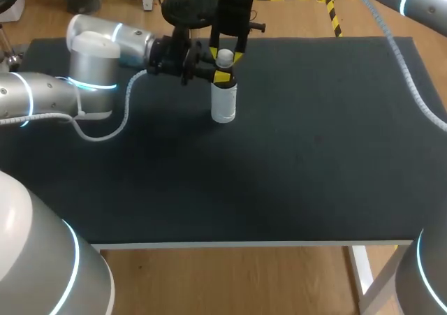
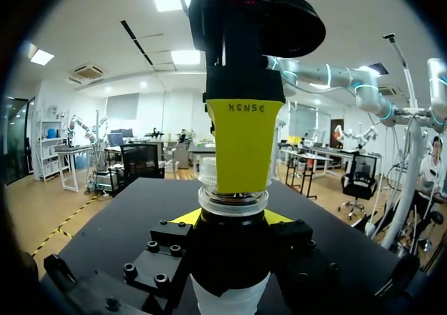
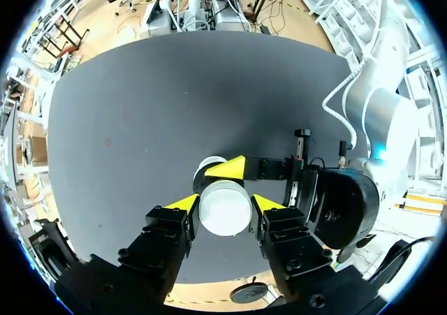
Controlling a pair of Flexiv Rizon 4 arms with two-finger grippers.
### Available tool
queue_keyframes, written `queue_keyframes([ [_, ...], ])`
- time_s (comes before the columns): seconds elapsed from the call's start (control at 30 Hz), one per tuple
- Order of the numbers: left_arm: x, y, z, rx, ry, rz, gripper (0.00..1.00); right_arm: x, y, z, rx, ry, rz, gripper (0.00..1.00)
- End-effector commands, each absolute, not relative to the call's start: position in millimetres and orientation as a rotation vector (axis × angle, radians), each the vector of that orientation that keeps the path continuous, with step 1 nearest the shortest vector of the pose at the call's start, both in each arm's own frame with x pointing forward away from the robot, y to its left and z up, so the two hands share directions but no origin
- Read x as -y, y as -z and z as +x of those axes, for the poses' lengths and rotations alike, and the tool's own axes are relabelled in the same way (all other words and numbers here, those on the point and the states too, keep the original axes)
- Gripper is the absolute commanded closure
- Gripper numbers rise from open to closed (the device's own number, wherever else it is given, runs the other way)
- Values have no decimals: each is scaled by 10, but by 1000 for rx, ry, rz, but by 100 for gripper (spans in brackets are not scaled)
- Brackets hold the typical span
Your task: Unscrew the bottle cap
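While the bottle (image 1: 223,104) stands upright on the table (image 1: 314,161), near its far edge and a little left of that edge's middle, both grippers have hold of it. Its white cap (image 3: 225,210) sits on the neck, and the right gripper (image 1: 227,54) points straight down over it. From the right wrist, one yellow tip meets each side of the cap, so those fingers are clamped on the cap from two sides.

Just beneath them the left gripper (image 2: 232,221) comes in level from the table's left side. Its fingers are closed on the bottle below the clear neck ring, with a yellow tip showing at either side of the dark band there. The pale body of the bottle hangs clear below those fingers, and its base rests on the table.

The table's top is a dark matte sheet with a pale strip along the near edge. The left arm (image 1: 91,63) lies over the far left corner, with a white cable (image 1: 119,123) looping from it onto the dark sheet. The right arm (image 1: 234,11) drops in from beyond the far edge.
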State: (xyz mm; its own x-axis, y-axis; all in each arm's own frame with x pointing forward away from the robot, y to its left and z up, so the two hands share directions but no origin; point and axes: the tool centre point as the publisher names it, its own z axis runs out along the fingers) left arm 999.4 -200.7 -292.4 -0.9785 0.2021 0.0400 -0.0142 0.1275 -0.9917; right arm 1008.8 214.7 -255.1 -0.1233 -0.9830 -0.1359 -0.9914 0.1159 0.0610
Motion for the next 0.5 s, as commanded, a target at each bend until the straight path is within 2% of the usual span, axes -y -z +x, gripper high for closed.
queue_keyframes([
  [0.03, 2002, 2928, 10013, 2229, -1963, -188, 100, -2140, 2547, 10064, -2300, -190, -2051, 100],
  [0.5, 2002, 2928, 10013, 2229, -1963, -188, 100, -2123, 2430, 10062, -2294, -95, -2092, 100],
])
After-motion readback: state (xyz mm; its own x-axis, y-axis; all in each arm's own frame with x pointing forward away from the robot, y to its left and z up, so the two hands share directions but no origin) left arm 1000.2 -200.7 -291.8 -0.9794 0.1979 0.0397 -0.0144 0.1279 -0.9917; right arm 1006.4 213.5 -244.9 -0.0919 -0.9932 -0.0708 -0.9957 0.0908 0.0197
